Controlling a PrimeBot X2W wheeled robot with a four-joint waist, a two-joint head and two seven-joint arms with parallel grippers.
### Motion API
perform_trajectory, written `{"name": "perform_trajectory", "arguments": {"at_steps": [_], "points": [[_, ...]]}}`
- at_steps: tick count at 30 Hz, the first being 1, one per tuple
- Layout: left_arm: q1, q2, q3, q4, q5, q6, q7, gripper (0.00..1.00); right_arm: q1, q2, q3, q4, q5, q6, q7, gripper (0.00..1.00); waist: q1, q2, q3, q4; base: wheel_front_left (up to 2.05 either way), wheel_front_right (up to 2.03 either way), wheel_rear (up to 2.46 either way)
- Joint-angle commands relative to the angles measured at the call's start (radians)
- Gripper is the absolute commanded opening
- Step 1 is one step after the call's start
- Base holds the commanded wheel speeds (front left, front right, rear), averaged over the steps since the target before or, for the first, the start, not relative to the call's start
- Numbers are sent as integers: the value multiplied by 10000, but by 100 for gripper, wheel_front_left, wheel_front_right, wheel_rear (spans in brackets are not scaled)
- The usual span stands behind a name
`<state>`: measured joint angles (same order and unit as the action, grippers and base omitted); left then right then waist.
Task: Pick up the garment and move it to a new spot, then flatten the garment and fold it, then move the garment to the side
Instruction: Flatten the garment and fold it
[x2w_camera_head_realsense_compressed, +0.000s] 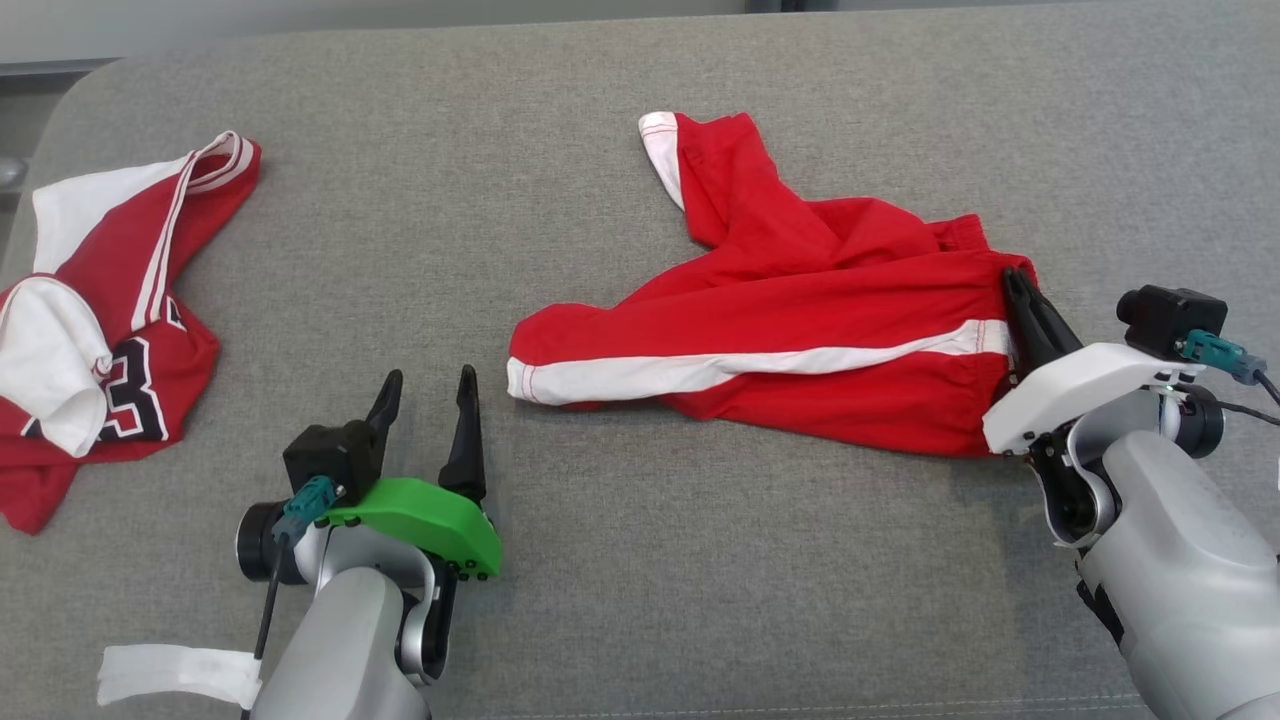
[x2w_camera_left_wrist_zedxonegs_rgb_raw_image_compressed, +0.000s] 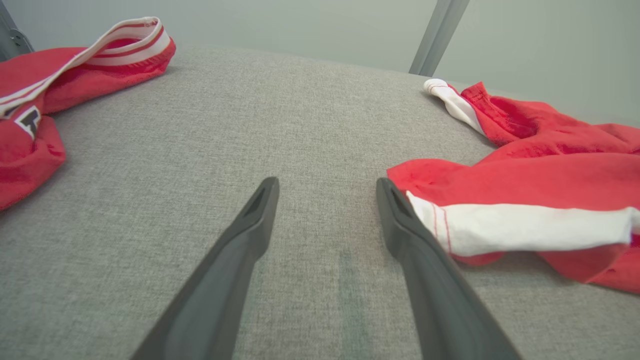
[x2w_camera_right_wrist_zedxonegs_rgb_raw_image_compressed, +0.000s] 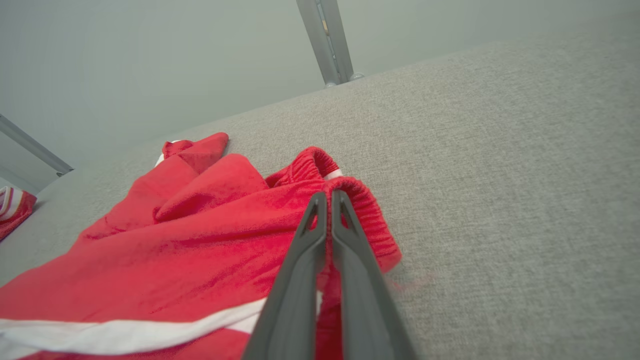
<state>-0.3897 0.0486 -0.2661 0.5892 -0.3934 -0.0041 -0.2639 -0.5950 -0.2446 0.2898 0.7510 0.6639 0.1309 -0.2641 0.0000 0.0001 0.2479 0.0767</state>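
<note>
Head view. At centre-right of grey surface (x2w_camera_head_realsense_compressed: 620, 560): red garment (x2w_camera_head_realsense_compressed: 800, 340), rumpled, white stripe along near side. At its right end: right pincer (x2w_camera_head_realsense_compressed: 1018, 276), fingers together, clamped on waistband. Left of its hem, a little apart: left pincer (x2w_camera_head_realsense_compressed: 430, 378), fingers spread, empty. Far left: red jersey (x2w_camera_head_realsense_compressed: 110, 330).

Left wrist view. Just right of spread left pincer (x2w_camera_left_wrist_zedxonegs_rgb_raw_image_compressed: 327, 184): striped hem of red garment (x2w_camera_left_wrist_zedxonegs_rgb_raw_image_compressed: 525, 185).

Right wrist view. Between closed fingers of right pincer (x2w_camera_right_wrist_zedxonegs_rgb_raw_image_compressed: 328, 196): gathered waistband of red garment (x2w_camera_right_wrist_zedxonegs_rgb_raw_image_compressed: 200, 235), rest trailing left.
</note>
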Motion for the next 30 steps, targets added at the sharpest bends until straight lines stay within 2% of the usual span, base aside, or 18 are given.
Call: {"name": "perform_trajectory", "arguments": {"at_steps": [1, 9, 10, 15, 20, 30], "points": [[107, 35, -88, 27, -90, -41, -12, 100, -128, 2, -207, 258, -206, -3, -3, 0, 0, -1, 64, 191, 0, 0, 0], [46, 35, -627, 315, -231, -309, -12, 100, -239, -59, -921, 1441, -1185, -5, -3, 0, 0, -1, 63, 284, 0, 0, 0], [22, 37, -650, 343, -231, -313, -12, 100, -217, -15, -1016, 1471, -1238, -5, -3, 100, 0, -1, 20, 250, 0, 0, 0], [227, 38, -535, 504, -108, -230, -12, 100, 204, 76, -1505, 990, -1654, -5, -3, 100, 0, -1, -331, -73, 0, 0, 0], [692, 38, 72, 245, 237, 7, -10, 100, 1106, 265, -1820, -117, -2180, -3, -3, 100, 0, -1, -910, -474, 0, 0, 0], [2304, 38, 1235, -1263, 1553, 268, -11, 100, 3265, 710, -1771, -2628, -3726, -5, -3, 100, 0, -1, -2135, -865, 0, 0, 0]]}}
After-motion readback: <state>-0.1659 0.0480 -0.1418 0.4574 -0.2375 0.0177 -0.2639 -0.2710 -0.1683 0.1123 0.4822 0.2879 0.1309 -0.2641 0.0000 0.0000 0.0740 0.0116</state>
